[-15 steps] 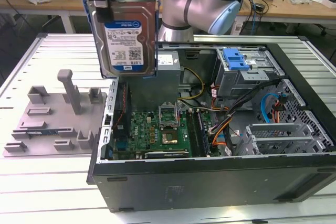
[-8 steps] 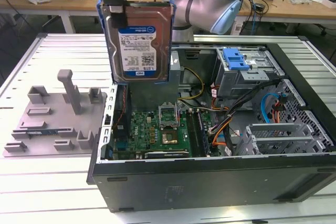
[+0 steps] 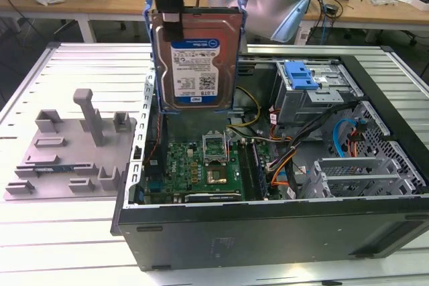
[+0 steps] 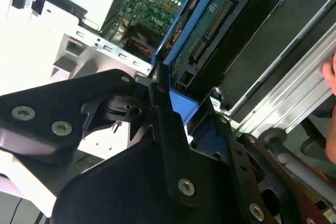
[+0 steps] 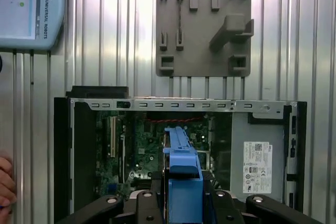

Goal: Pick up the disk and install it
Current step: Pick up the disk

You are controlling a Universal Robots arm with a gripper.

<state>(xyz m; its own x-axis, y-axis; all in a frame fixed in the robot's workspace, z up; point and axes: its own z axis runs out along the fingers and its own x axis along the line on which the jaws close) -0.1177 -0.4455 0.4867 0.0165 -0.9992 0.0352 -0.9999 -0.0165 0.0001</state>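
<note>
Open room is left above the motherboard (image 3: 194, 165), under the suspended disk (image 3: 198, 58). Passage toward the exterior view's right is hindered by loose cables (image 3: 295, 155) and the drive cage (image 3: 312, 98). The interior is bounded by the case walls (image 3: 268, 222).

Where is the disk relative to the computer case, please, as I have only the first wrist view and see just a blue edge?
Observer: In the exterior view the disk hangs upright above the open computer case. Its label faces the camera, and the gripper is clamped near its top.
Operator: Thank you. Is it seated in a bay?
Observer: No. The drive cage with the blue latch sits apart from it, toward the exterior view's right.
Operator: Which end points down?
Observer: I cannot say, but the second wrist view shows its connector edge bare.
</note>
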